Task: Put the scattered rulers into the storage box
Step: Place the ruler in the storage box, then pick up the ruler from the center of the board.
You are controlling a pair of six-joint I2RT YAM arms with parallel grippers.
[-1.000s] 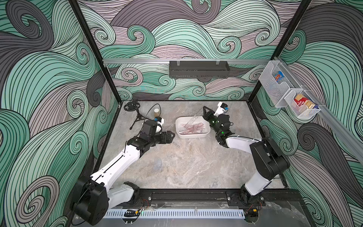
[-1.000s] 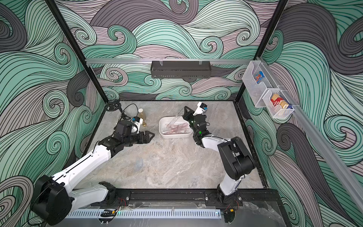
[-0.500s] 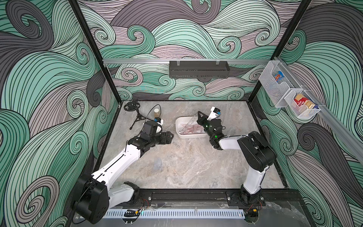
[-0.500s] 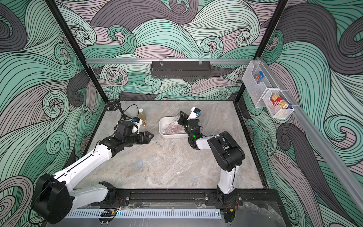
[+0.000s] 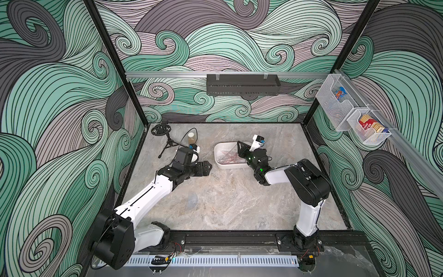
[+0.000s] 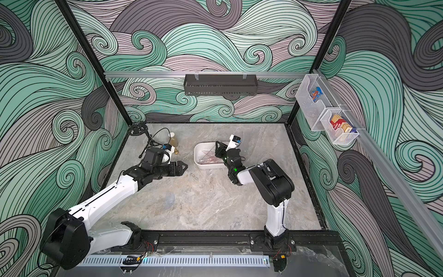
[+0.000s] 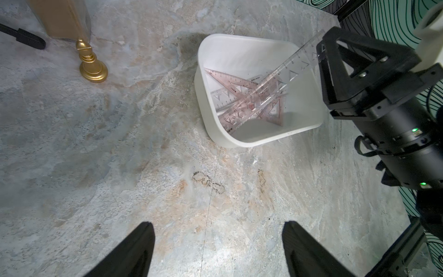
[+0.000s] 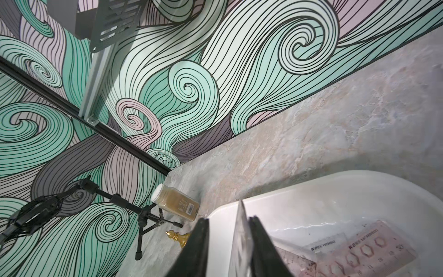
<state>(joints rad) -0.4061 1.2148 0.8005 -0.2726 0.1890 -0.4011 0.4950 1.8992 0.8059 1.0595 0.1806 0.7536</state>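
Right claw point(image 8: 228, 218) stands parted, ruler point(image 7: 291, 63) loose between its jaws, tip down in the box point(image 7: 215, 129) below! Open wider and lift straight off so it slides in. Left claw point(image 7: 217, 222) gapes empty, well aside.

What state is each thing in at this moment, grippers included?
storage box, upright on the table, open-topped.
left gripper, open, empty, above the table.
right gripper, jaws parted, clear ruler between them, gap on one side.
clear ruler, tilted, lower end in the storage box, upper end over its rim.
pinkish rulers, lying piled inside the storage box.
bottle, upright, capped.
gold chess piece, upright.
tripod, standing.
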